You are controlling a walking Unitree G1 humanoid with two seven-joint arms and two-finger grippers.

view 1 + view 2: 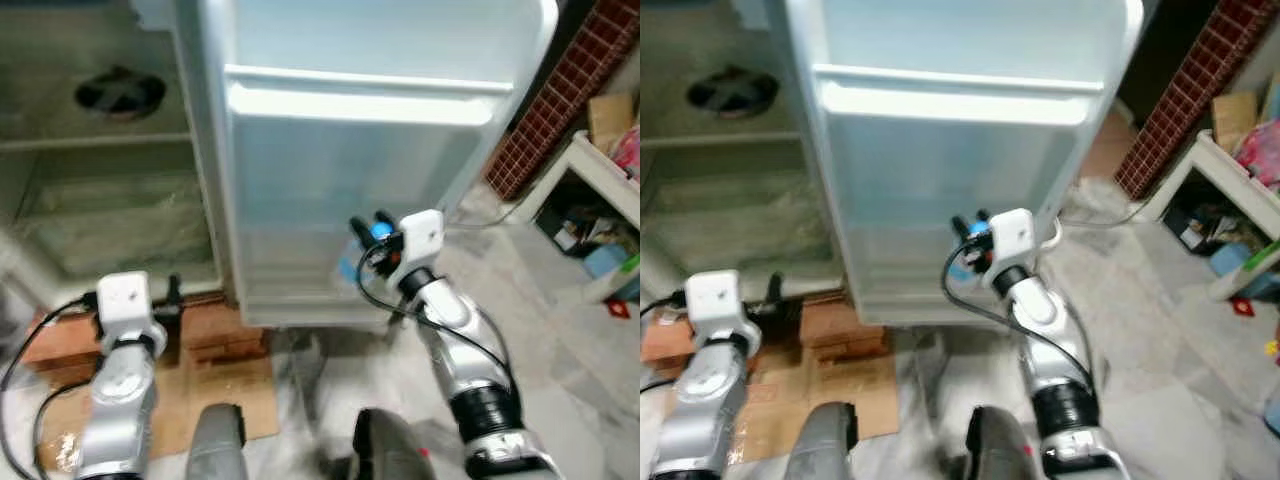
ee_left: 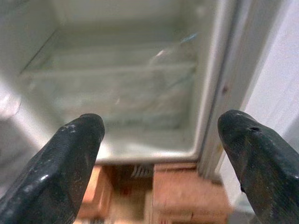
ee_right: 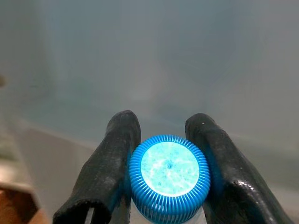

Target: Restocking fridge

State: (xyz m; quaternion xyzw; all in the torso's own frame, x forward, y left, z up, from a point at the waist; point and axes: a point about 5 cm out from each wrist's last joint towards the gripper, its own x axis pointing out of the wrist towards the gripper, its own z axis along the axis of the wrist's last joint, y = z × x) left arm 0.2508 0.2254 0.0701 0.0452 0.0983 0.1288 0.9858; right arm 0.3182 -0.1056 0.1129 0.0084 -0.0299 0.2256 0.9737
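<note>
- In front of the robot: a pale white open fridge [image 1: 100, 190], its wide white door [image 1: 370, 150] swung out toward the camera, with a horizontal door shelf rail [image 1: 370, 100] across the upper part.
- Fridge cavity at left: a shelf with a dark round object [image 1: 120, 93] on it, too blurred to identify; below it a clear crisper drawer [image 2: 112, 93].
- Fridge stands on reddish-brown bricks [image 1: 215, 330]; flat brown cardboard [image 1: 170, 390] lies on the floor in front of them.
- Floor is light grey marbled tile [image 1: 560, 330].
- At right: a dark red lattice panel [image 1: 570, 90] leaning against the wall, and a white low shelf unit [image 1: 600, 190] with mixed clutter, items not clear.
- A white cable [image 1: 490, 222] runs on the floor near the door's bottom corner.
- Right arm reaches forward and up, elbow bent; right gripper [image 3: 163, 154] sits close to the door's inner face, low on the door.
- Right gripper is clamped on a clear plastic bottle with a ribbed blue cap [image 3: 169, 179]; both black fingers [image 3: 110, 168] press the cap sides. The bottle is just at the lower door panel; cannot tell if it touches the door.
- Left arm is held forward and low at left, left gripper [image 2: 161, 154] pointing at the fridge's bottom edge above the bricks.
- Left gripper fingers are spread wide, nothing between them.
</note>
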